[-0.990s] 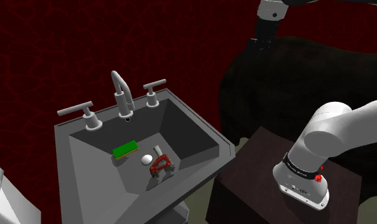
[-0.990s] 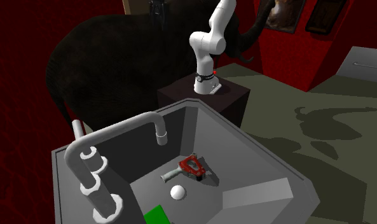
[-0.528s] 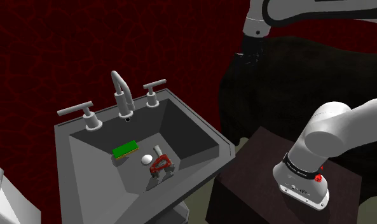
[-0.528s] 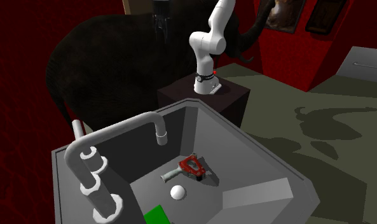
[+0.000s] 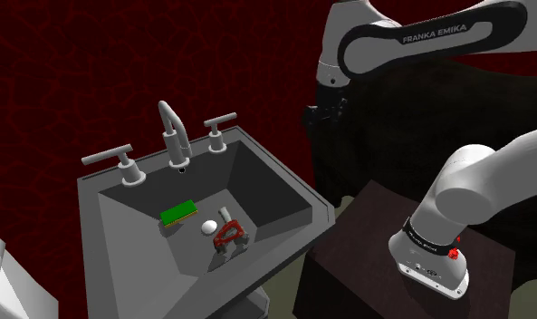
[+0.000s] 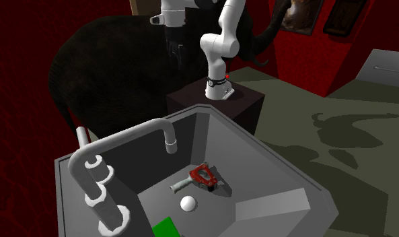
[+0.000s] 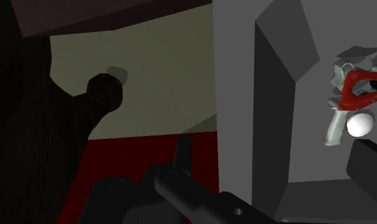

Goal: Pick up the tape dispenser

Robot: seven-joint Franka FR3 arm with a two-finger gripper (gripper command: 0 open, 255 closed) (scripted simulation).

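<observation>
Tape dispenser point(image 5: 228, 235) in sight: it lies on the bottom of the grey sink point(image 5: 271, 190), toward the shoulder view's right side of the basin. I see a red frame lying on its side. A grey handle-like piece point(image 5: 227, 215) touches it, and I can't tell whether that piece belongs to it.

A small white ball point(image 5: 209, 227) sits just beside the dispenser, and a flat green pad point(image 5: 178, 214) lies near the ball on the faucet side. The faucet point(image 5: 173, 129) arches over the back rim between two lever handles point(image 5: 121, 163).

The gripper point(image 5: 319, 116) hangs high, outside the sink and past its rim on the shoulder view's right, well apart from the dispenser. It is black against a big dark elephant-shaped figure point(image 6: 103, 60), so I cannot tell whether it is released or clenched. Nothing is in its grasp.

In the second exterior view the gripper point(image 6: 175, 48) hangs just to the left of the arm point(image 6: 214, 47), which rises from the dark stand point(image 6: 191, 101) behind the sink.

In the wrist view the red dispenser point(image 7: 362, 89) lies beyond the sink's grey wall, with the ball point(image 7: 359, 125) right against the grey piece.
</observation>
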